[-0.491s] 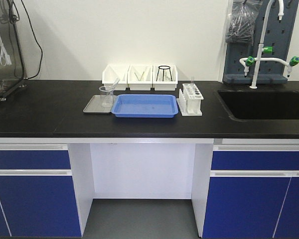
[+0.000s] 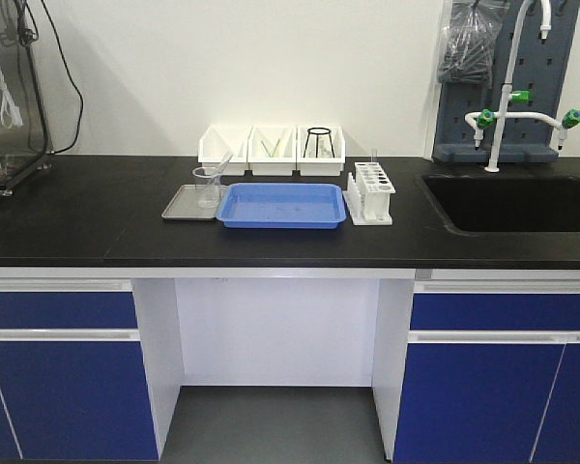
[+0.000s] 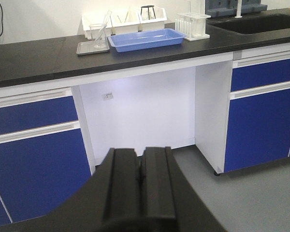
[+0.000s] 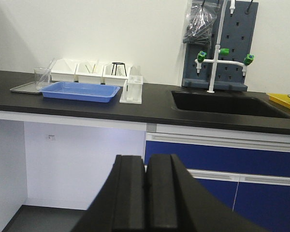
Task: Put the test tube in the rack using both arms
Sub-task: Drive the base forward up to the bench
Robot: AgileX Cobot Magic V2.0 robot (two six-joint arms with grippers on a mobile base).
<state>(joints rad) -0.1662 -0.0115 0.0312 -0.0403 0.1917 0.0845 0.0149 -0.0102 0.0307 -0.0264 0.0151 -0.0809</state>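
While in beaker (image 2: 207, 189), test tube (image 2: 223, 164) right-leaning

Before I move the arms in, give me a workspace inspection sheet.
Surface: black counter, no spills seen.
Job's things: tube leans in beaker on grey tray; rack right of blue tray, second tube upright in it.
Clutter: three bins behind the trays.
Grippers: left gripper and right gripper shut, empty, below counter height.
Cables: black cables on wall, far left.
Surroundings: sink, tap and pegboard right; blue cabinets below.
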